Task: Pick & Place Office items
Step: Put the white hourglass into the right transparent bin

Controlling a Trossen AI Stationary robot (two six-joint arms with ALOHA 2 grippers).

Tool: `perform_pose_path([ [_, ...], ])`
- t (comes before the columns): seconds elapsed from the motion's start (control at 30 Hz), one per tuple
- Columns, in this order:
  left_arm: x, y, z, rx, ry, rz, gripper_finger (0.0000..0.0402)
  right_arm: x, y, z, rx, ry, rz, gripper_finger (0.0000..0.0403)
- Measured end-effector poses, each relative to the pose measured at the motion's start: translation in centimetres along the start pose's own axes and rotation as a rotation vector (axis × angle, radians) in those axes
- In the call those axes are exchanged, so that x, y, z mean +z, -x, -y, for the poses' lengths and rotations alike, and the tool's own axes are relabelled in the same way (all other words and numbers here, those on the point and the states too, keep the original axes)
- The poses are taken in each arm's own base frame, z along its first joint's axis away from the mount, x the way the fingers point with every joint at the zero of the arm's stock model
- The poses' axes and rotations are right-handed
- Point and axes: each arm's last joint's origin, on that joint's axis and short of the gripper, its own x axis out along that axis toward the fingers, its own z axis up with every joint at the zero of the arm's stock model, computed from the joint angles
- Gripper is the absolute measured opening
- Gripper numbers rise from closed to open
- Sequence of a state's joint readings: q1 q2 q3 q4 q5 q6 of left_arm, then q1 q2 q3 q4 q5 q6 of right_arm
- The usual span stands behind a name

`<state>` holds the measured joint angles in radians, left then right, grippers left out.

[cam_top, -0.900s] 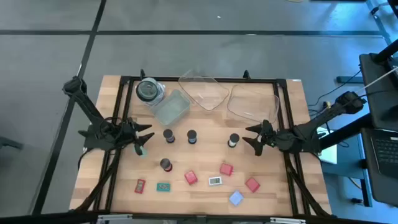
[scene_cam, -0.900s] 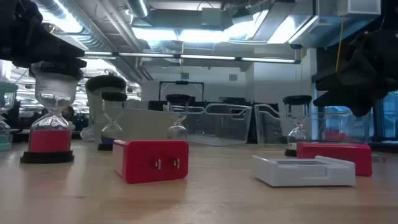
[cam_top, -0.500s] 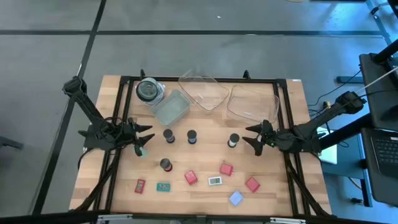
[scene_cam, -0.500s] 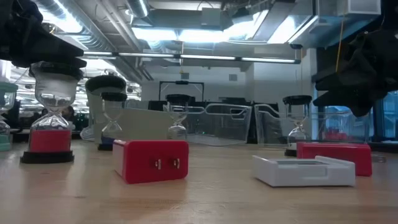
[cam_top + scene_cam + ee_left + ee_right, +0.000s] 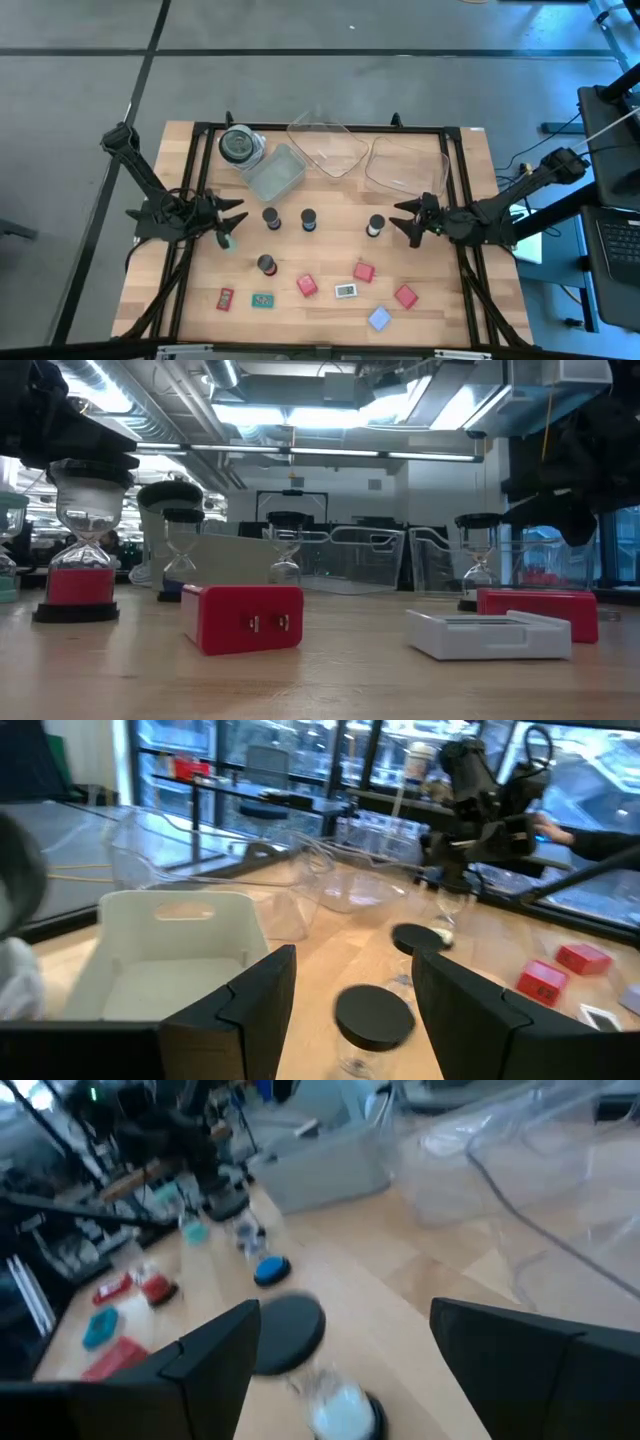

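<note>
- Over the left side of the wooden table [image 5: 440, 250], has the left gripper [image 5: 236, 216] held level well above it, fingers parted and gripping nothing; looks aimed at the row of sand timers just ahead
- Puts a teal-topped timer [image 5: 229, 243] just beside that gripper, apart from its fingers, and a black-topped timer [image 5: 373, 1016] straight ahead in the left wrist view
- Mirrors this on the right: right gripper [image 5: 400, 218] well above the table, jaws fairly wide and empty, with the white-sand timer [image 5: 375, 226] just in front, not yet between the fingers; judged a likely first pick
- Leaves two more timers [image 5: 271, 218] [image 5: 308, 219] standing upright in mid-table and a fourth [image 5: 266, 264] nearer the front
- Scatters the flat pieces along the front: red blocks [image 5: 307, 286] [image 5: 363, 271] [image 5: 405, 296], white rectangle [image 5: 346, 291], pale-blue one [image 5: 379, 318], teal one [image 5: 263, 300], small red one [image 5: 225, 298]; all lying flat, well apart, so easy to reach one at a time
- Sets the receivers at the back: two clear trays [image 5: 327, 145] [image 5: 402, 165], frosted bin [image 5: 276, 172] and dark-lidded jar [image 5: 238, 146], none visibly holding task pieces, so sorting seems barely begun
- Offers a pale wood top framed by black rails, on a grey floor; beyond it, a workshop with ceiling strip lights [image 5: 300, 415] and ducts
</note>
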<state>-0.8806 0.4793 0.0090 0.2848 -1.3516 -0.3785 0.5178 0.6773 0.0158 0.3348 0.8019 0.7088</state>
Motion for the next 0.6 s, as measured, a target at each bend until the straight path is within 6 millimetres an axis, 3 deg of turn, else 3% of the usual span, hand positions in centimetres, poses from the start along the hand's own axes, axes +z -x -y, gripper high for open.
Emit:
perform_pose_path([
  [0.33,1.5,0.1,0.0,0.121,0.043,0.069,0.0203,2.1,-0.5,-0.6,0.001,-0.005,0.151,0.0300],
  [0.6,3.2,0.1,0.4,0.059,0.105,0.088,0.0250,5.6,-0.7,-2.7,-0.002,0.129,0.229,0.0349],
])
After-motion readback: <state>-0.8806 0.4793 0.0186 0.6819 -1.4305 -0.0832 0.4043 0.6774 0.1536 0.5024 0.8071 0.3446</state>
